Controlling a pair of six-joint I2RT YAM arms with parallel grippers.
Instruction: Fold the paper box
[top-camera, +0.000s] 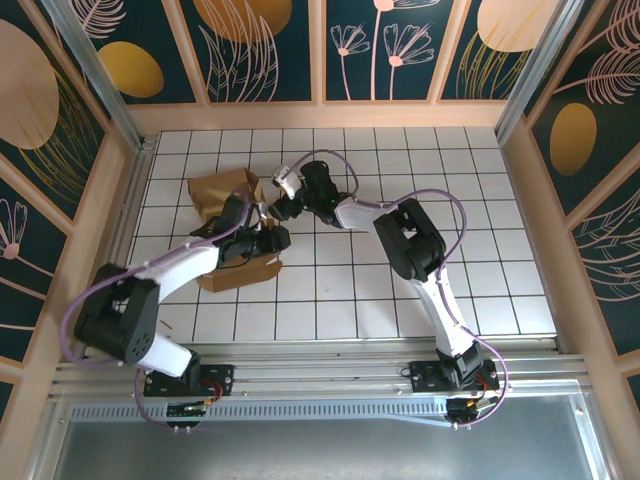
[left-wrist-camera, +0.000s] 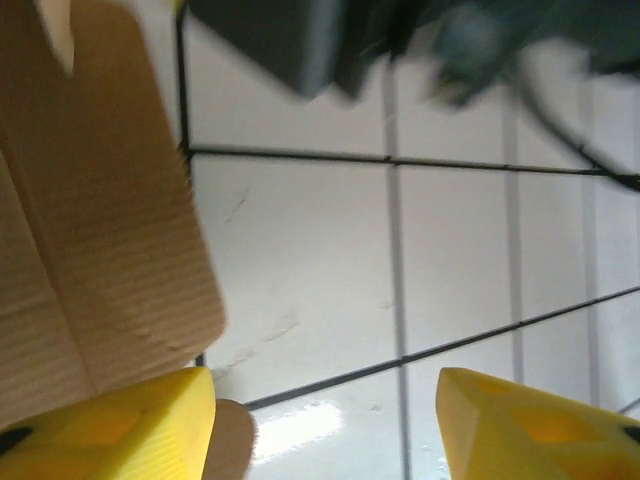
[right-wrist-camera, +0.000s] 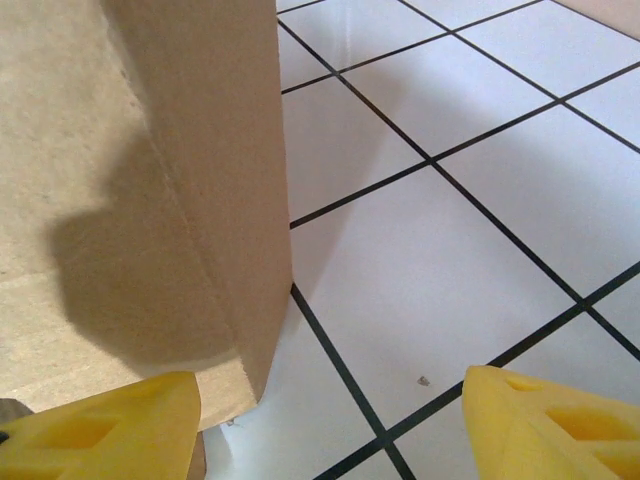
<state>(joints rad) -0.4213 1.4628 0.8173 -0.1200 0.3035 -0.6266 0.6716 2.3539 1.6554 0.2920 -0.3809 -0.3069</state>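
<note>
The paper box (top-camera: 222, 193) is brown cardboard, partly folded, on the left of the tiled table, with a lower part (top-camera: 240, 274) under the left arm. My left gripper (top-camera: 277, 239) is at its right edge. In the left wrist view its yellow fingers (left-wrist-camera: 120, 430) stand wide apart and open (left-wrist-camera: 325, 405), with bare tile between them and a cardboard flap (left-wrist-camera: 90, 230) to the left. My right gripper (top-camera: 283, 206) is just right of the box's upper part. It is open (right-wrist-camera: 330, 405). An upright cardboard wall (right-wrist-camera: 140, 180) stands beside its left finger (right-wrist-camera: 100, 430).
White tiles with black lines cover the table (top-camera: 450, 200). A wooden rim (top-camera: 330, 115) and patterned walls enclose it. The two grippers come close together left of the middle (top-camera: 330, 210). Part of the right arm shows as a dark blur (left-wrist-camera: 330, 40) in the left wrist view.
</note>
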